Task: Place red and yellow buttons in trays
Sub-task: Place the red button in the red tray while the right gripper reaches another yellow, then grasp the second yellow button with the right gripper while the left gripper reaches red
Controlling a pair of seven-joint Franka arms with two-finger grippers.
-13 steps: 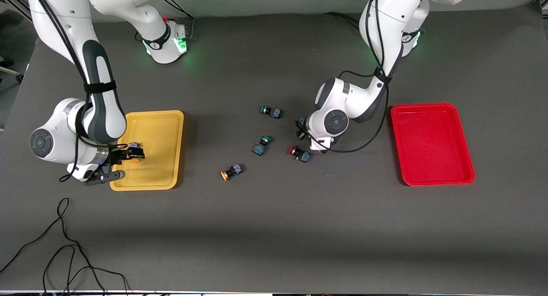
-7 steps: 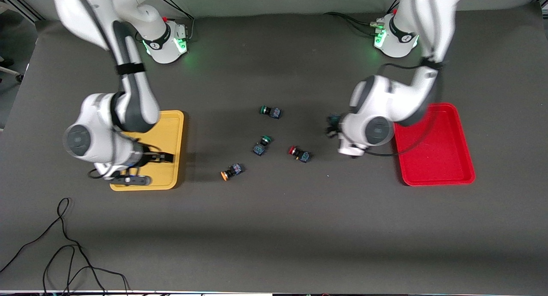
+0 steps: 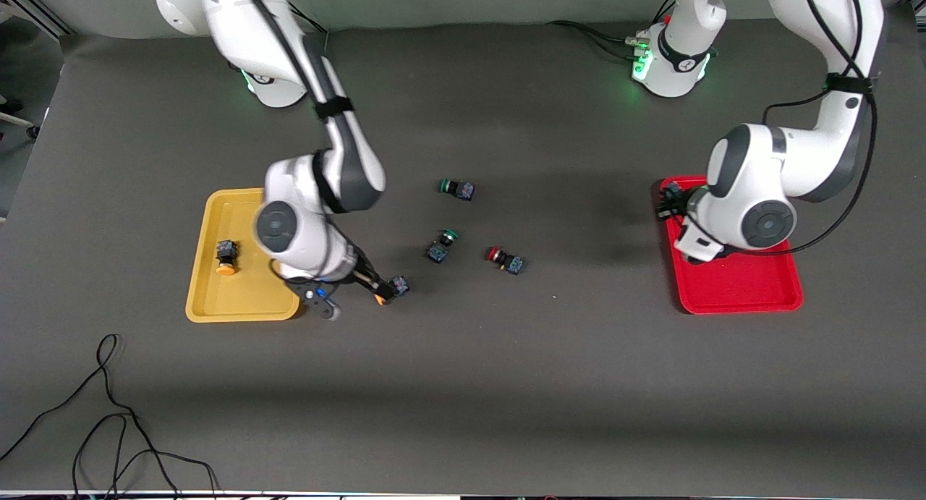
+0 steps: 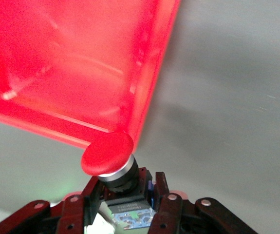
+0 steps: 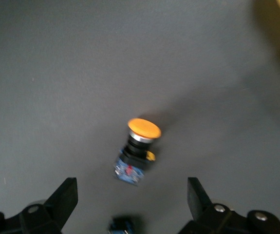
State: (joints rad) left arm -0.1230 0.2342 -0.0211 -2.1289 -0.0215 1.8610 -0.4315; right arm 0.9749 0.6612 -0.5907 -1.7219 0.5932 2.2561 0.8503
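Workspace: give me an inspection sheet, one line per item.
Surface: dark grey table.
Job's things: one yellow button in the yellow tray; another yellow button and a red button on the table; red tray.
Clutter: two green-capped buttons.
Grippers: right gripper open over the loose yellow button; left gripper holds a red-capped button over the red tray's edge.
Cables: black cable on the table.
Surroundings: pale wall behind the table; floor and part of a chair or stand at the upper left.
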